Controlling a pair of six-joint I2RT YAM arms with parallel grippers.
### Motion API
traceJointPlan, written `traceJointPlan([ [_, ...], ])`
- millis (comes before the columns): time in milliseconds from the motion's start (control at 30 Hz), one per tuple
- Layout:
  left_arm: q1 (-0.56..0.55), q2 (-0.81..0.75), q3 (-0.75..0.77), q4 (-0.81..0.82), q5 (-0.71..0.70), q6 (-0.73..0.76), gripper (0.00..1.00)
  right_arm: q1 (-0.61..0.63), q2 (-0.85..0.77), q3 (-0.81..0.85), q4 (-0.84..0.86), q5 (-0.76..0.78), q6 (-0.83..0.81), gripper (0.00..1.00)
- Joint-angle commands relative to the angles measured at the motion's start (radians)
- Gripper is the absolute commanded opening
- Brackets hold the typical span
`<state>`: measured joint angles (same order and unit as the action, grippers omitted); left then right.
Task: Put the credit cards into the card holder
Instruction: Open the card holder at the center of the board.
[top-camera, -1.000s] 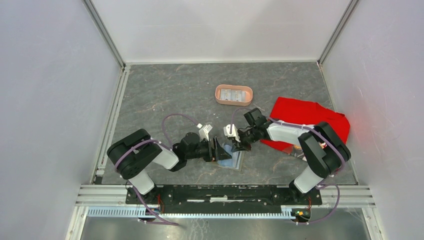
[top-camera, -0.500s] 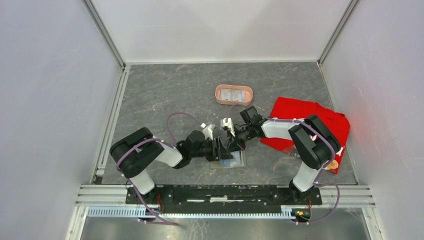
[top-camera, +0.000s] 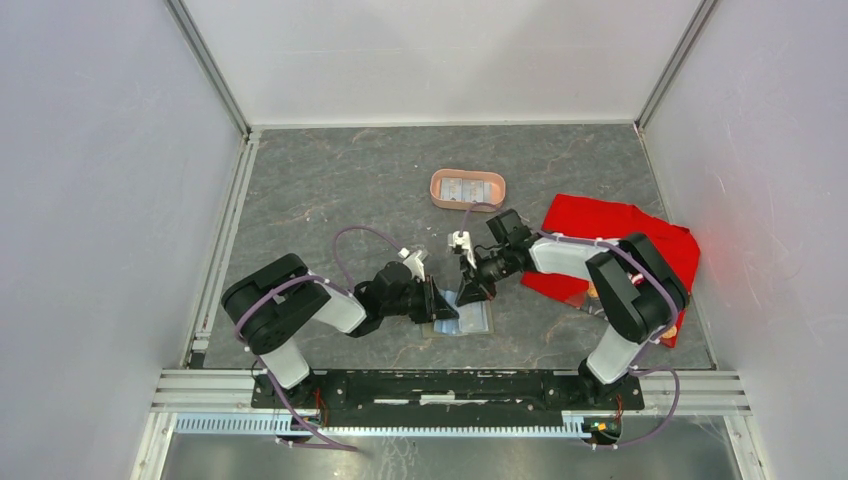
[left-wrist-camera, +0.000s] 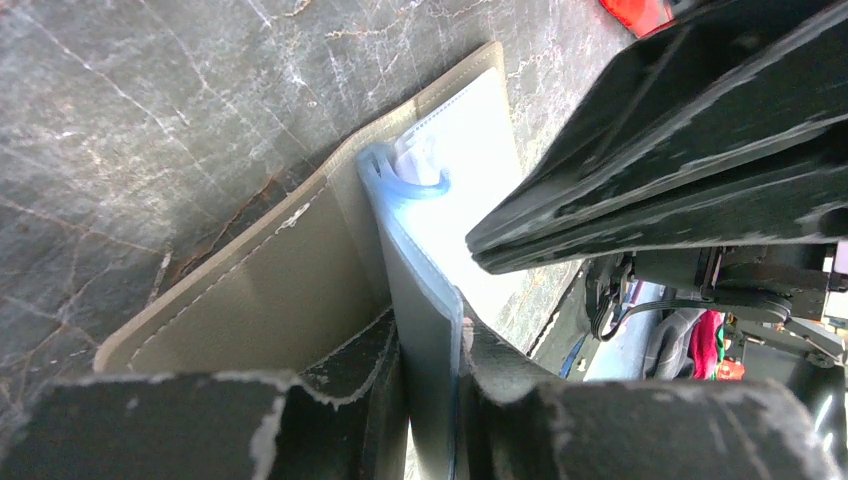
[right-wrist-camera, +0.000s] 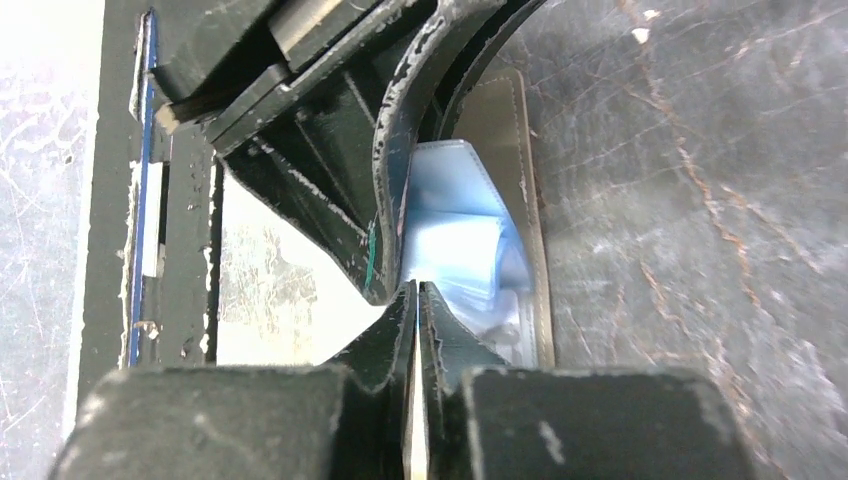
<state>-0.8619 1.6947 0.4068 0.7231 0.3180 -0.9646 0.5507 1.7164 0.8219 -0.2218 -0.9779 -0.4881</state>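
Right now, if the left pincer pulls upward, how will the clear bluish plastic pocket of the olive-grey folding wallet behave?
The clear bluish plastic pocket is probably floppy: it bends where the left pincer pinches it. Its glossy surface may slip. The thin olive-grey folding wallet, lying open on the table, looks light and might lift with it.

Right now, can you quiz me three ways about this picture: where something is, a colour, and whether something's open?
1. Where do loose credit cards lie? A pink tray B on an arm C on the wall
2. The cloth is? A blue B red C green
3. The card holder is? A folded shut B spread open C rolled up
Answers: A, cards show inside the tray; B, it is bright red; B, the left tool pinches its pale inner pocket.
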Motion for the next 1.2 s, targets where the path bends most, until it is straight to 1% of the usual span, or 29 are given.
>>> traceJointPlan([
  [0,-0.017,0.065,-0.047,-0.206,-0.083,0.055,0.25,-0.041,-0.095,0.06,-0.125,-0.042,-0.141,0.1],
  [33,-0.017,0.066,-0.05,-0.196,-0.081,0.051,0.25,-0.043,-0.112,0.069,-0.169,-0.029,-0.196,0.12],
  [100,-0.014,0.075,-0.057,-0.174,-0.071,0.045,0.25,-0.043,-0.138,0.055,-0.204,-0.001,-0.264,0.16],
  [200,-0.007,0.088,-0.081,-0.099,-0.045,0.02,0.25,-0.036,-0.154,0.037,-0.259,0.073,-0.382,0.15],
  [267,0.0,0.094,-0.105,-0.031,-0.024,-0.003,0.26,-0.029,-0.15,0.018,-0.247,0.106,-0.388,0.13],
  [333,0.008,0.102,-0.125,0.028,-0.006,-0.021,0.27,-0.017,-0.132,0.008,-0.223,0.115,-0.36,0.1],
  [433,0.022,0.114,-0.152,0.106,0.015,-0.048,0.29,0.011,-0.077,0.029,-0.228,0.156,-0.332,0.06],
  [533,0.043,0.13,-0.194,0.192,0.029,-0.085,0.3,0.014,-0.03,0.05,-0.246,0.205,-0.329,0.03],
  [633,0.07,0.167,-0.237,0.286,0.042,-0.13,0.31,0.014,-0.021,0.059,-0.261,0.246,-0.339,0.02],
  [767,0.1,0.248,-0.286,0.466,0.065,-0.19,0.31,0.014,-0.024,0.055,-0.25,0.308,-0.333,0.02],
  [833,0.108,0.293,-0.305,0.569,0.075,-0.215,0.31,0.014,-0.026,0.053,-0.252,0.309,-0.335,0.02],
  [967,0.113,0.348,-0.324,0.689,0.077,-0.251,0.33,0.014,-0.021,0.052,-0.253,0.301,-0.336,0.02],
  [1067,0.113,0.359,-0.318,0.693,0.08,-0.253,0.35,0.015,-0.042,0.058,-0.235,0.23,-0.312,0.04],
  [1167,0.113,0.372,-0.315,0.704,0.088,-0.25,0.35,0.024,-0.064,0.034,-0.132,0.11,-0.193,0.07],
])
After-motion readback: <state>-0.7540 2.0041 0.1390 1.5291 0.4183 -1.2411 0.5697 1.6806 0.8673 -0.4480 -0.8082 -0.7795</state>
